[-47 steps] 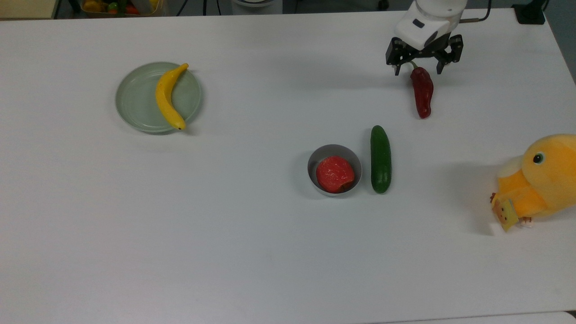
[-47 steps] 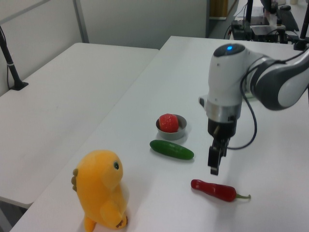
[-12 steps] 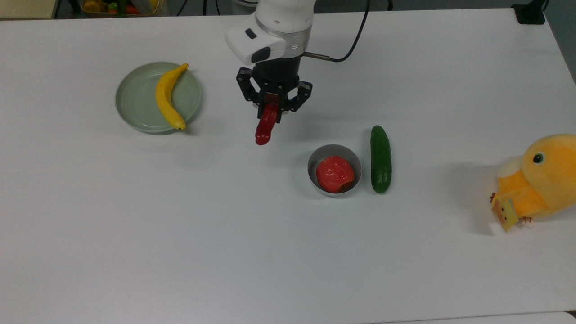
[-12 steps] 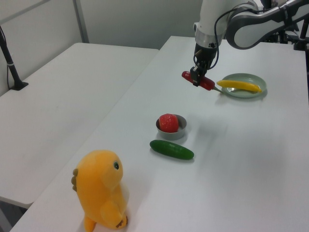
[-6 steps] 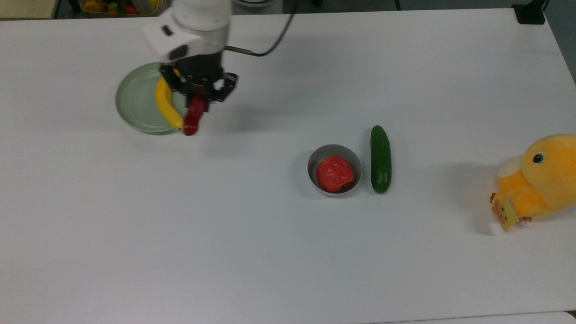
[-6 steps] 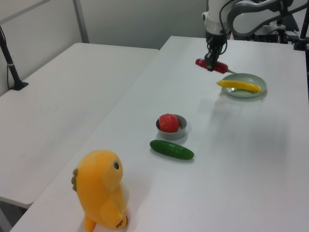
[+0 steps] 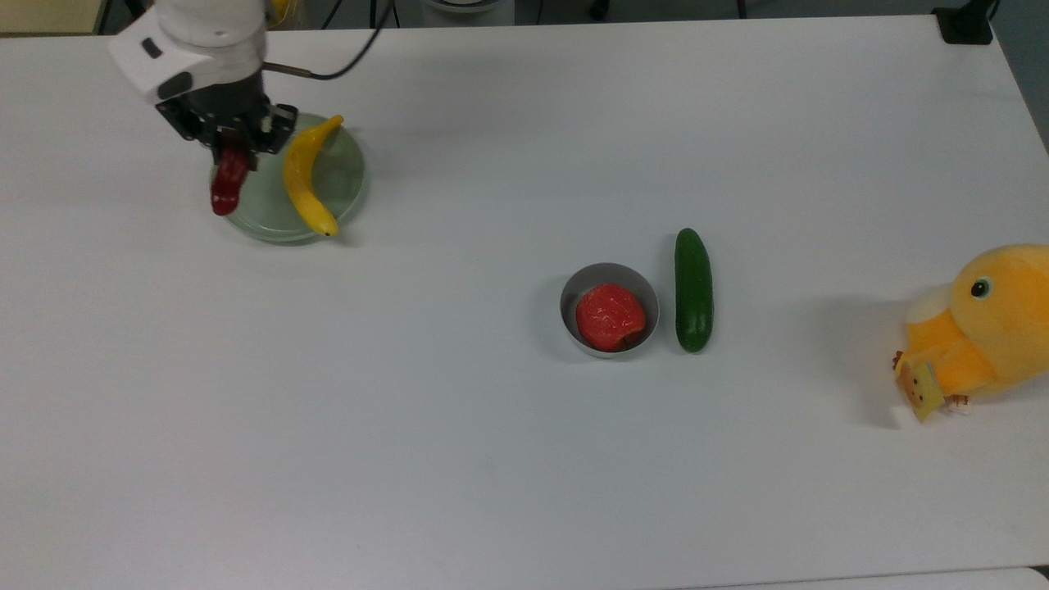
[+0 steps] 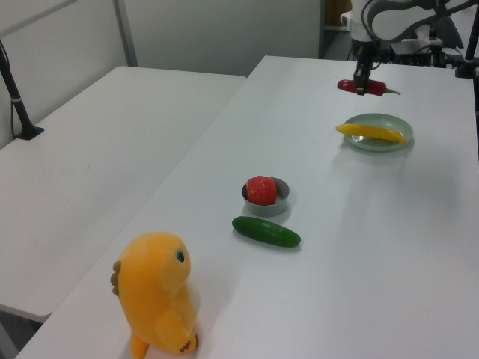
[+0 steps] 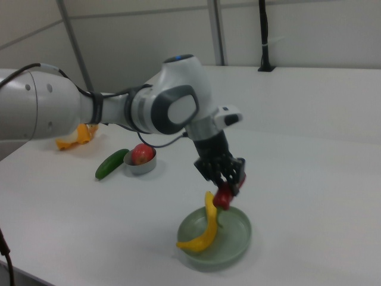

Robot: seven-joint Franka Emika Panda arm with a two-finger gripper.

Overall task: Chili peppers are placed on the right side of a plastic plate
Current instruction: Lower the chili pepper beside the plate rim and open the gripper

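My gripper (image 7: 232, 156) (image 8: 362, 87) (image 9: 229, 186) is shut on the dark red chili pepper (image 7: 226, 185) (image 8: 353, 87) (image 9: 223, 197), which hangs in the air above the table. In the top view the pepper sits over the left rim of the pale green plastic plate (image 7: 344, 176) (image 8: 393, 140) (image 9: 235, 241). A yellow banana (image 7: 306, 176) (image 8: 370, 132) (image 9: 203, 229) lies across the plate. In the right view the pepper hangs just above the plate, beside the banana's upper end.
A grey bowl (image 7: 574, 295) (image 8: 281, 196) holding a round red fruit (image 7: 610, 317) (image 8: 261, 190) stands mid-table, with a dark green cucumber (image 7: 693, 289) (image 8: 266, 231) beside it. A yellow plush duck (image 7: 979, 332) (image 8: 156, 293) sits at the top view's right edge.
My gripper has carried the chili pepper further to the top view's left, from the plate's right rim across the banana to its left rim. Earlier it had lifted the pepper off the table.
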